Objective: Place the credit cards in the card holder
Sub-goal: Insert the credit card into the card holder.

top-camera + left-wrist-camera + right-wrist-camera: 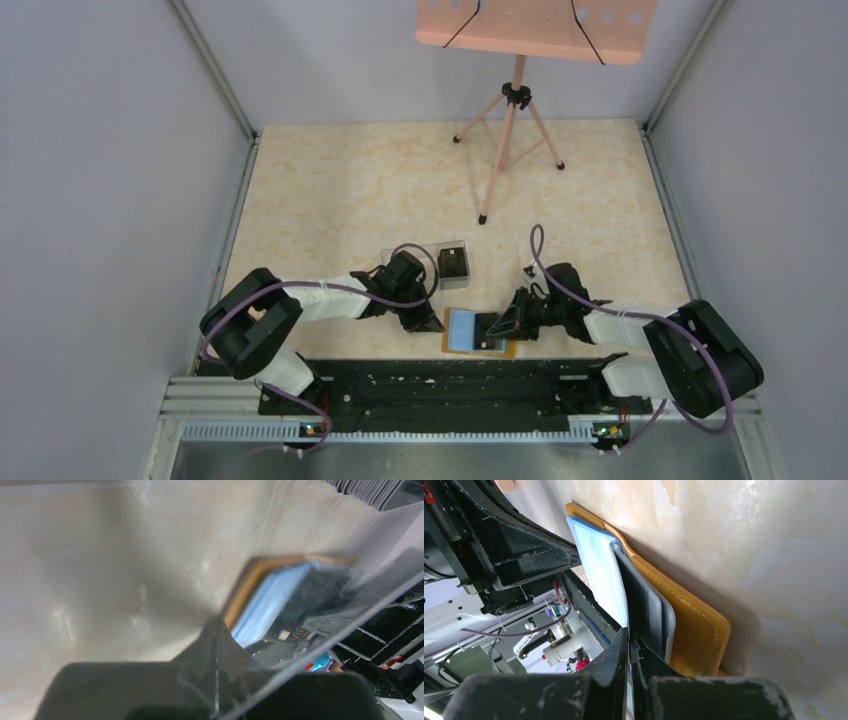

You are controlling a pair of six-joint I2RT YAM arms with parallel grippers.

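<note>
card holder (pixel 462 330) open at near table (pixel 350 200) edge, left jaws and right jaws pressed together flanking it

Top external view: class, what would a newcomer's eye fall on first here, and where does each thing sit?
An open orange-tan folding wallet with blue-grey pockets lies at the near edge of the beige table. The left tool and right tool, both shut, point at it from either side. At the far side, a pink perforated stand rises on a tripod.
</note>
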